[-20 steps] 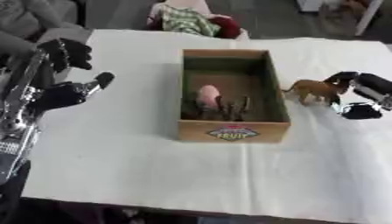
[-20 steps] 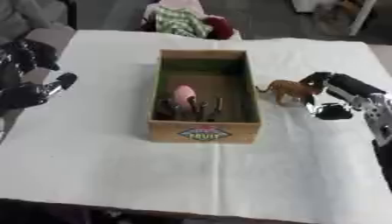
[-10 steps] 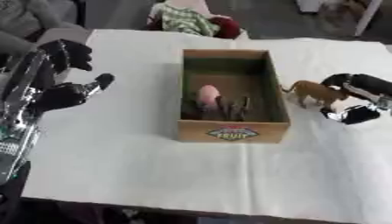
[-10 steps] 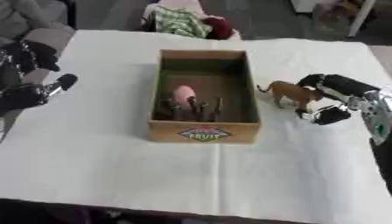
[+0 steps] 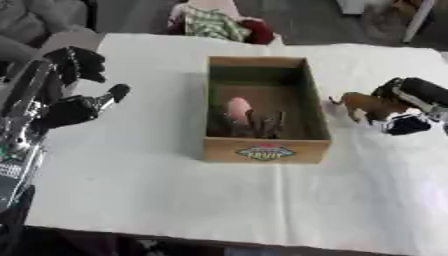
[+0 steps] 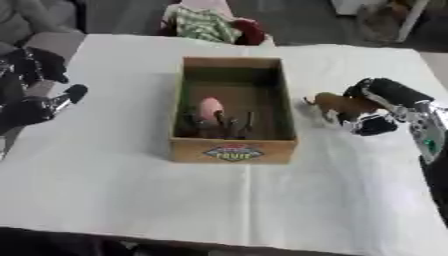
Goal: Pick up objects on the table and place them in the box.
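Inside the cardboard box (image 5: 265, 150) at the middle of the white table (image 5: 157, 190) part of the job already looks done: a pink object (image 5: 238, 107) and some dark, thin-limbed figures (image 5: 262, 125) lie on its floor, though what they are cannot be made out. On the cloth just right of the box stands a brown toy animal (image 6: 337, 105), clear of the box wall and not yet lifted. The right hand (image 6: 374, 107) has its fingers curled around the animal's front, apparently clamped on it, so this piece seems to be the one in hand. The left hand (image 5: 74, 102) hangs idle at the left edge, its fingers relaxed and apart, holding nothing. No other loose object shows on the cloth, so by the look of things this animal may be the last piece: it needs lifting, carrying over the near wall, and releasing inside.
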You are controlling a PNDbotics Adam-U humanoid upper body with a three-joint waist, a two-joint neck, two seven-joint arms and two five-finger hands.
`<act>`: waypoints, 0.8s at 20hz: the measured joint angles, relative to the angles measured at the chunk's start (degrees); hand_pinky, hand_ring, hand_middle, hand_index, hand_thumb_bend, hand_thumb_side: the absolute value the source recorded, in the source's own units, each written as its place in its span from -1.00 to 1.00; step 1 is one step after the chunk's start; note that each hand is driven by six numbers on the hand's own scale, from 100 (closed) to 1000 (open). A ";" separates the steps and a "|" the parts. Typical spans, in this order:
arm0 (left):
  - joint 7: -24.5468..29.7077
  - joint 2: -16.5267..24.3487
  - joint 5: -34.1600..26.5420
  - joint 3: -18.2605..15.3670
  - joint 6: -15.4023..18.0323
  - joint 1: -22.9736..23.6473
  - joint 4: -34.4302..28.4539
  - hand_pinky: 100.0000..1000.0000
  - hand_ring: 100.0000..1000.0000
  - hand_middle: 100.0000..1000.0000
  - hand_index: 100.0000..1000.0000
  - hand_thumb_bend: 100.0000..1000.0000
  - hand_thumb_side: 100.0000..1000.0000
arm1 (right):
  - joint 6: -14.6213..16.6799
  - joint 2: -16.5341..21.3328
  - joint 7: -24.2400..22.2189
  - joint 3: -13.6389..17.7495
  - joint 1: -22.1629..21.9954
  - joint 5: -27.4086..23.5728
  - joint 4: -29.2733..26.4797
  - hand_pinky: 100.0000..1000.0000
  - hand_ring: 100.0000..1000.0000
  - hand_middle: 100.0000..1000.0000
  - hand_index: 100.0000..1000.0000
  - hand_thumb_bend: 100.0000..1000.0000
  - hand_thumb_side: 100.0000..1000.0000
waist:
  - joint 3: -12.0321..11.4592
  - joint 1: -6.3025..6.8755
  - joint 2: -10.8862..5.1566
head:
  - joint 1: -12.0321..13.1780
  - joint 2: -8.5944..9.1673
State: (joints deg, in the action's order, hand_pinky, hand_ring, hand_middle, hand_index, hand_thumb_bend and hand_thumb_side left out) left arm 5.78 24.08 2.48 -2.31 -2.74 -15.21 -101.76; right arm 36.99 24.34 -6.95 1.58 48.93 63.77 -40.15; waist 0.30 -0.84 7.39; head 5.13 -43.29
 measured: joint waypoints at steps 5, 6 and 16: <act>0.14 -0.23 -0.33 -0.01 0.13 0.04 0.13 0.31 -0.02 -0.05 0.22 0.03 -0.85 | -0.06 -0.01 1.89 0.22 0.02 -1.80 -0.96 -0.16 -0.30 -0.42 -0.19 -1.00 -0.56 | 0.02 -0.03 -0.11 | -0.01 0.00; 0.18 -0.25 -0.40 -0.01 0.17 0.05 0.13 0.31 -0.02 -0.05 0.22 0.03 -0.85 | -0.01 -0.02 1.94 0.25 0.04 -2.28 -1.29 -0.16 -0.30 -0.42 -0.19 -1.00 -0.23 | 0.02 -0.03 -0.14 | -0.01 0.00; 0.47 -0.39 -0.59 -0.03 0.36 0.18 0.13 0.32 0.00 -0.04 0.23 0.01 -0.85 | 1.39 -2.32 -0.88 0.11 4.32 -10.27 -6.69 -0.16 -0.30 -0.44 -0.20 -1.00 -0.73 | -0.11 -0.02 -0.48 | -0.21 0.00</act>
State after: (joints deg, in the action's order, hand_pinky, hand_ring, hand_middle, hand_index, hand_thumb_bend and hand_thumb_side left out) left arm 6.26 23.70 1.89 -2.34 -2.37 -15.03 -101.63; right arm 38.37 22.02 -7.84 1.68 53.25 53.51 -46.84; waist 0.19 -0.86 6.91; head 4.92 -43.29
